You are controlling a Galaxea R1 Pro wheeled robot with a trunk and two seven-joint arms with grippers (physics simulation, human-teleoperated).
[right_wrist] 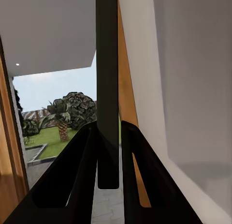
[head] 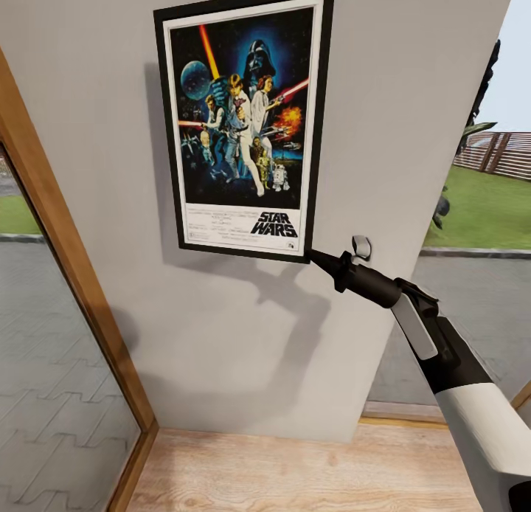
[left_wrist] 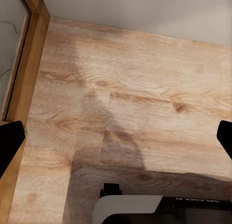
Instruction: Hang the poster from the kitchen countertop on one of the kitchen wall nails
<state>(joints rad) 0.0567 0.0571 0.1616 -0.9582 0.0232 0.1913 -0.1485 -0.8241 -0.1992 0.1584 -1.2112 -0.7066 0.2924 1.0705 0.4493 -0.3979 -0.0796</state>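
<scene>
The poster (head: 240,121), black-framed with a white border and STAR WARS lettering, stands upright a little way in front of the grey wall (head: 413,113). My right gripper (head: 313,257) is shut on its lower right corner. In the right wrist view the poster's dark frame edge (right_wrist: 107,79) runs edge-on between the two fingers (right_wrist: 82,156) of the right gripper (right_wrist: 107,137). My left gripper (left_wrist: 117,141) hangs open over the wooden floor (left_wrist: 121,88), holding nothing. The wall nails and the kitchen countertop are out of view.
A wood-framed glass panel (head: 66,261) borders the wall on the left. To the right of the wall an opening shows a lawn and fence (head: 487,202) outside. Pale wooden floor (head: 295,468) lies below. My white base (left_wrist: 130,209) sits under the left gripper.
</scene>
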